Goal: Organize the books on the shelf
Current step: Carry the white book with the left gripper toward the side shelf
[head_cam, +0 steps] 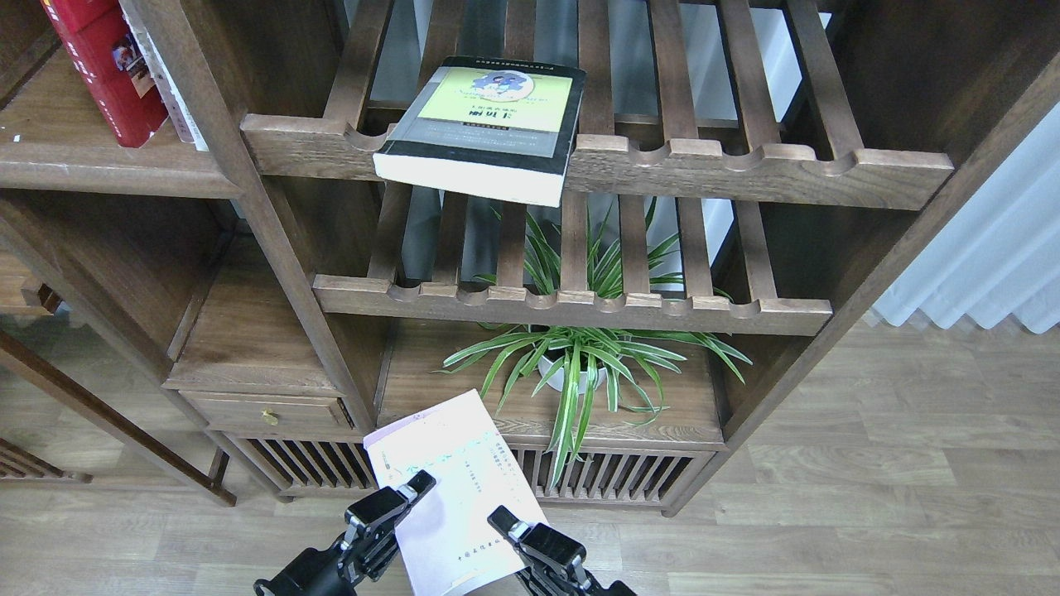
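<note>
Head view, pale book [451, 497] cut off below, red book [103, 70] cropped

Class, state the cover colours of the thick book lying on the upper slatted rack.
Black border with a lime-green panel on the thick book; its page edges are white. Head view.

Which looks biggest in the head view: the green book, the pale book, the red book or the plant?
1. Plant, widest spread.
2. Green book and pale book look alike; the pale one is nearer the camera, so I won't rank them.
3. Red book, cut off by the frame edge.
</note>
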`<state>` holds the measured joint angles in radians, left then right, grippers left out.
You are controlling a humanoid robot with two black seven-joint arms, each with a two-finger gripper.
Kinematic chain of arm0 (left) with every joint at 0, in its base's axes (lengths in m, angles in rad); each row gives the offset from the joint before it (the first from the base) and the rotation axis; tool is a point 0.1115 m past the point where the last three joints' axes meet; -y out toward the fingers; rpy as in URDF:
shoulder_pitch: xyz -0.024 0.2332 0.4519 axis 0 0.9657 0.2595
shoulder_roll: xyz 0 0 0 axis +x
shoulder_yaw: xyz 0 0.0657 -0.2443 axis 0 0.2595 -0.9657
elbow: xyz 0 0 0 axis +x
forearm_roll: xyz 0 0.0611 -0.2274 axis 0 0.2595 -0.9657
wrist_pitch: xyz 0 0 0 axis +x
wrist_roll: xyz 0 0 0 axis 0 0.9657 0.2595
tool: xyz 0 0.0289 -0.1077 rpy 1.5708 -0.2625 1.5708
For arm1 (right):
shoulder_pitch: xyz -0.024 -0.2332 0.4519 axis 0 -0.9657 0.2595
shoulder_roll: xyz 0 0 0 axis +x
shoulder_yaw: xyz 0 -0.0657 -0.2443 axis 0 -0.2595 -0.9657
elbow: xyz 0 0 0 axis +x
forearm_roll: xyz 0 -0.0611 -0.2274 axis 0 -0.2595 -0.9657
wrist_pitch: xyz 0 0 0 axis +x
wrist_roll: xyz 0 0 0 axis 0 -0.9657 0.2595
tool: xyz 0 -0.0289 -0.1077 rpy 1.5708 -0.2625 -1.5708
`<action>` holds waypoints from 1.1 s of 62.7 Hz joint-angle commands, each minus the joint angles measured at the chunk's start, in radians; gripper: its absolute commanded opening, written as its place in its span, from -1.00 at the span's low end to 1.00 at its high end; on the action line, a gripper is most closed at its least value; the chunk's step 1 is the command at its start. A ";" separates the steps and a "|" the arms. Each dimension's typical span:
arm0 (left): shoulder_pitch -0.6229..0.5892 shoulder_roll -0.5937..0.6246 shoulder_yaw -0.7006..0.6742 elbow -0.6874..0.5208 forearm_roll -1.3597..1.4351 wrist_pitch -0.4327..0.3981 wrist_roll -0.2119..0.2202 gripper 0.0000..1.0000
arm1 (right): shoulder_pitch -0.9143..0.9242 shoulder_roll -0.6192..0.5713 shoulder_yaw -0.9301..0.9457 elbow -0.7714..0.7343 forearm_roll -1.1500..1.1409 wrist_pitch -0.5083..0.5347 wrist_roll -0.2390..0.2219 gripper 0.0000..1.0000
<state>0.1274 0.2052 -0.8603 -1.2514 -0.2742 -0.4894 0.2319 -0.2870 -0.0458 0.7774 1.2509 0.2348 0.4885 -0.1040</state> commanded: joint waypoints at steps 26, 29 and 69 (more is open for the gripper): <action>-0.005 0.062 -0.011 -0.002 -0.006 0.001 -0.014 -0.86 | 0.006 -0.002 -0.004 -0.004 -0.012 0.000 0.000 0.31; -0.005 0.065 -0.017 -0.006 -0.006 0.001 -0.014 -0.86 | 0.008 -0.011 -0.003 -0.004 -0.032 0.000 0.000 0.63; 0.172 0.537 -0.488 -0.250 -0.006 0.001 -0.005 -0.86 | 0.023 -0.023 -0.003 -0.047 -0.049 0.000 0.003 0.99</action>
<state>0.2569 0.6816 -1.2362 -1.4636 -0.2800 -0.4887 0.2213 -0.2657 -0.0732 0.7750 1.2141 0.1855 0.4890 -0.1009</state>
